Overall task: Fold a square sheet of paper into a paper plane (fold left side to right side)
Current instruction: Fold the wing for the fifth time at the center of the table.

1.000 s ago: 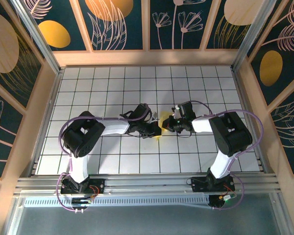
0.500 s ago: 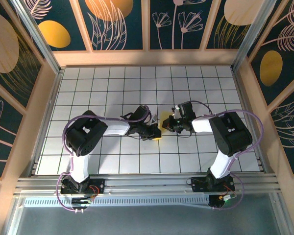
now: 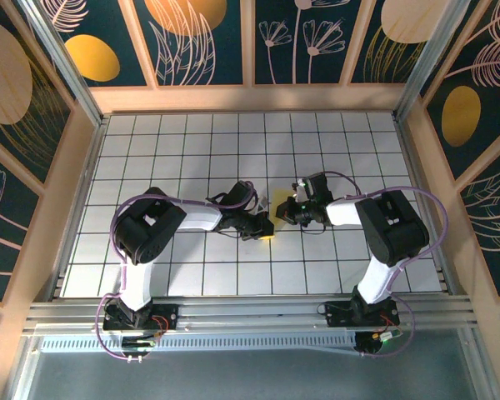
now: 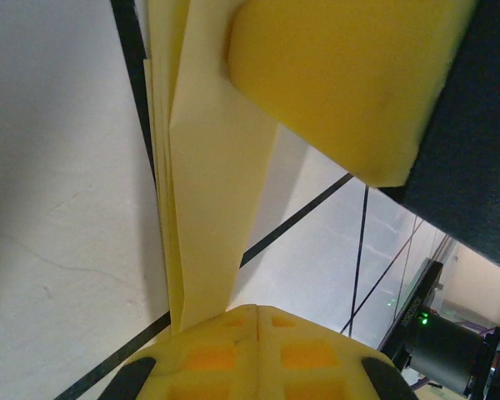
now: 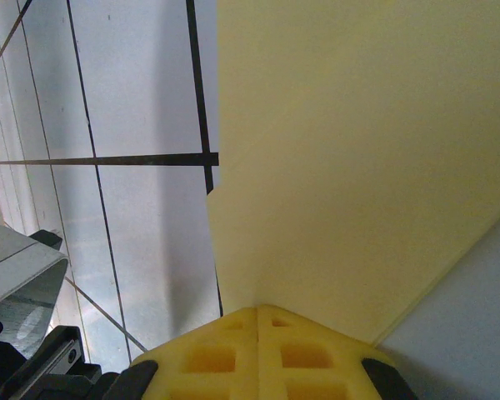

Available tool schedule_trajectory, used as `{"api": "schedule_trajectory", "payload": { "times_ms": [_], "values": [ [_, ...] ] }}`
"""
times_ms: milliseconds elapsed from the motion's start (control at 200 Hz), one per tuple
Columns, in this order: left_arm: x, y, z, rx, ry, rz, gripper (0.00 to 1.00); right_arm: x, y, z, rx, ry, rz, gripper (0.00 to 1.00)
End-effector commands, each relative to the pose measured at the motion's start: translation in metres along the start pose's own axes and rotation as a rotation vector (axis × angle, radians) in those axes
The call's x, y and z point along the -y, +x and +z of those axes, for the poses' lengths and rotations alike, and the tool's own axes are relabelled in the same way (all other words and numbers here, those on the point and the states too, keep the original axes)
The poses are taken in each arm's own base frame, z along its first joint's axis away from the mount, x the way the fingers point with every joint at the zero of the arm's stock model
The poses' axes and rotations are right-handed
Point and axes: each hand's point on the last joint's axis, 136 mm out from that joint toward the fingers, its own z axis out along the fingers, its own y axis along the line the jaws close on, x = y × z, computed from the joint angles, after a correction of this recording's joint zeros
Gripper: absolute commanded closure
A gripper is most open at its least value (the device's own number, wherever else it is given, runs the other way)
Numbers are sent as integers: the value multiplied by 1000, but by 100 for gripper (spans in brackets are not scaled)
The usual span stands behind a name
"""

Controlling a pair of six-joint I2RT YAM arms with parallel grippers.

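Note:
The square sheet of paper [image 3: 269, 232] is folded into a narrow, layered yellow strip lying on the white grid table [image 3: 192, 150] at the centre, mostly hidden under both grippers. My left gripper [image 3: 262, 226] is shut; in the left wrist view its tips [image 4: 258, 310] rest on the near end of the paper [image 4: 208, 167]. My right gripper [image 3: 283, 212] is shut too, and its tips [image 5: 258, 308] rest against the broad face of the paper [image 5: 358, 150]. One right finger pad [image 4: 342, 75] sits on the strip's far end. I cannot tell if either grips the paper.
Wooden walls with dark painted panels [image 3: 200, 42] enclose the table on three sides. The arm bases stand on the metal rail [image 3: 250, 317] at the near edge. Cables loop over both arms.
The left arm's elbow has shifted slightly right and its gripper has crept a little along the paper. The right arm holds still. Both grippers stay shut.

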Motion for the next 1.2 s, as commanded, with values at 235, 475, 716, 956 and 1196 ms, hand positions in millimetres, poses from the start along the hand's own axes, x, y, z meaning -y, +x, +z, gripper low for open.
{"api": "schedule_trajectory", "payload": {
  "times_ms": [235,475,716,956,1196],
  "values": [
    [-11,12,10,-39,-28,-22,96,58,39,9,-105,218,74,100],
    [-17,15,11,-40,-74,-18,96,59,38,9,-108,231,71,100],
    [-25,21,13,-54,-126,-13,96,60,37,9,-107,241,69,100],
    [-24,31,8,-71,-140,2,96,61,38,9,-110,249,72,100],
    [-15,40,1,-87,-118,18,96,63,40,10,-117,253,76,100]
  ]
}}
